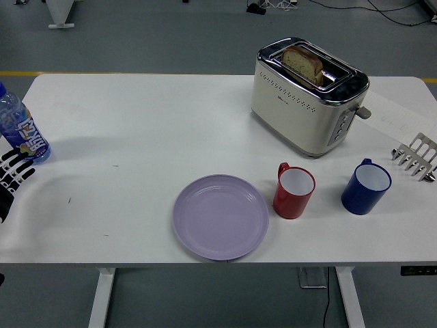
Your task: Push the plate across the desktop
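Observation:
A round lilac plate (220, 216) lies flat near the table's front edge, a little right of the middle. My left hand (12, 176) shows only at the far left edge of the table, black with white-marked fingers that look spread and hold nothing. It is far from the plate, with a wide stretch of bare table between them. My right hand does not appear in the head view.
A red mug (294, 190) stands just right of the plate, a blue mug (366, 186) further right. A cream toaster (308, 96) with bread sits at the back right. A water bottle (19, 130) stands beside my left hand. A metal rack (415, 157) pokes in at the right edge.

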`<state>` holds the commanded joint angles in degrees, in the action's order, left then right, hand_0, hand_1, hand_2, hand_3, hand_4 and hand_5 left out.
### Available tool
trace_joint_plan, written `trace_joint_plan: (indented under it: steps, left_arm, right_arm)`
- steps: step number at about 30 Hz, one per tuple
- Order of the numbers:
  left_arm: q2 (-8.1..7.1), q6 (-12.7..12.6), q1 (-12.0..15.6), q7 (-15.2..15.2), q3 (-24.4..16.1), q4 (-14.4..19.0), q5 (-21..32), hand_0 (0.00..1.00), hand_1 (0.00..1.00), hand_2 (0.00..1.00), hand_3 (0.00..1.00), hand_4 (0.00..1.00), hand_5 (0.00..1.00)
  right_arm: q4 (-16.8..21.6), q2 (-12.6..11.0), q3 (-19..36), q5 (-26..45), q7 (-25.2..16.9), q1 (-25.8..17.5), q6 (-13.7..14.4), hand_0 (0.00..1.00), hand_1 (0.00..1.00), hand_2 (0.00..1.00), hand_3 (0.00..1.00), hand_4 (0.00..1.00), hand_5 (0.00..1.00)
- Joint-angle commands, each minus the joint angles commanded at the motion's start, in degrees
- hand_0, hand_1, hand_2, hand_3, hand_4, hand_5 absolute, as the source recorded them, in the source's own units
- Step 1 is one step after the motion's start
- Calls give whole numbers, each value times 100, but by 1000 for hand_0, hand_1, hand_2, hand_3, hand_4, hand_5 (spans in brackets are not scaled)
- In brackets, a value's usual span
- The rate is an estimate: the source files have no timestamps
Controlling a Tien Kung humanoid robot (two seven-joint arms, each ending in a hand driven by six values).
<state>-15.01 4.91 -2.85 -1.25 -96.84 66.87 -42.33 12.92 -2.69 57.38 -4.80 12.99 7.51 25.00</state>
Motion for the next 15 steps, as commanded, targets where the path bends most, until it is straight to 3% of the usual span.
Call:
trace_joint_plan:
  steps: [15]
  left_arm:
    - [10, -19, -57, -29, 30, -11, 18, 770, 740, 715, 635, 557, 998]
  right_arm:
    - [6, -4, 21, -75, 23, 33, -2, 549, 460, 572, 578, 307, 444]
